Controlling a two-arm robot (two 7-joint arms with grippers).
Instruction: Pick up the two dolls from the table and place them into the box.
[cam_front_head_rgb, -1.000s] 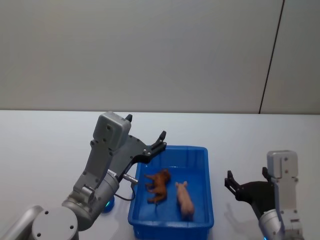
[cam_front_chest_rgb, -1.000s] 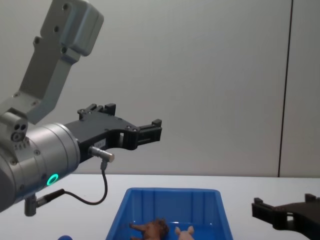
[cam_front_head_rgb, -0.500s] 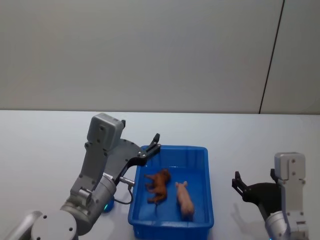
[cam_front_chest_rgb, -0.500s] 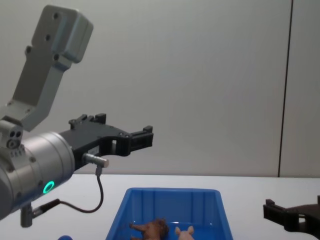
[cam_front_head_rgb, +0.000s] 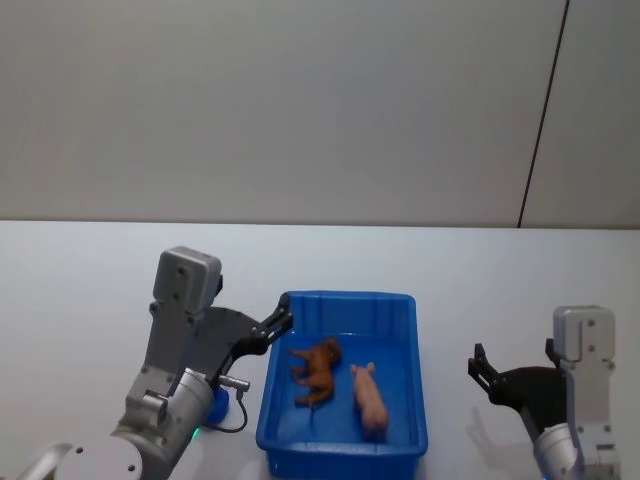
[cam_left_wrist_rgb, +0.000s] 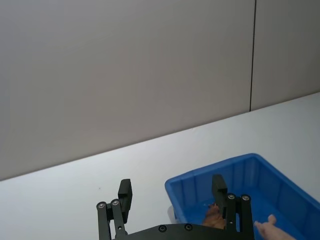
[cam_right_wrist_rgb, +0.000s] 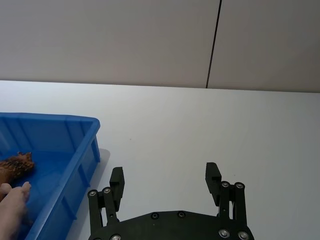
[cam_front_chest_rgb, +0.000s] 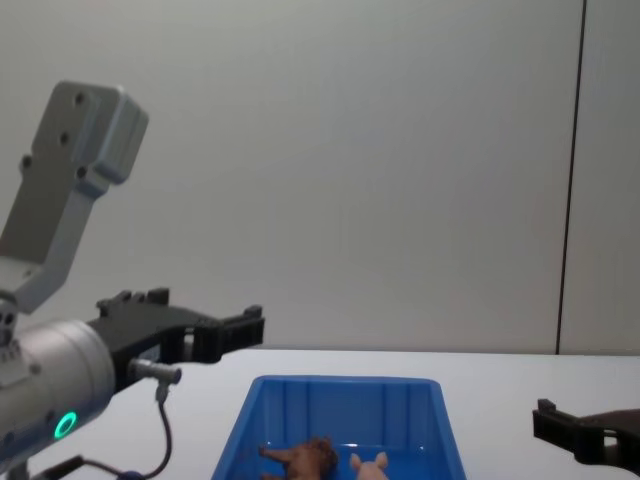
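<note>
White table (cam_front_head_rgb: 80, 280) lies under us; our left gripper (cam_left_wrist_rgb: 171, 183) and right gripper (cam_right_wrist_rgb: 165, 172) hover empty, jaws spread, flanking the box (cam_front_head_rgb: 345, 297). Inside it, pig (cam_front_head_rgb: 369, 396) and brown doll (cam_front_head_rgb: 318, 368) lie side by side.

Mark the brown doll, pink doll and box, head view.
brown doll (cam_front_head_rgb: 318, 369), head view, mid-body
pink doll (cam_front_head_rgb: 371, 400), head view, mid-body
box (cam_front_head_rgb: 350, 297), head view, far rim
</note>
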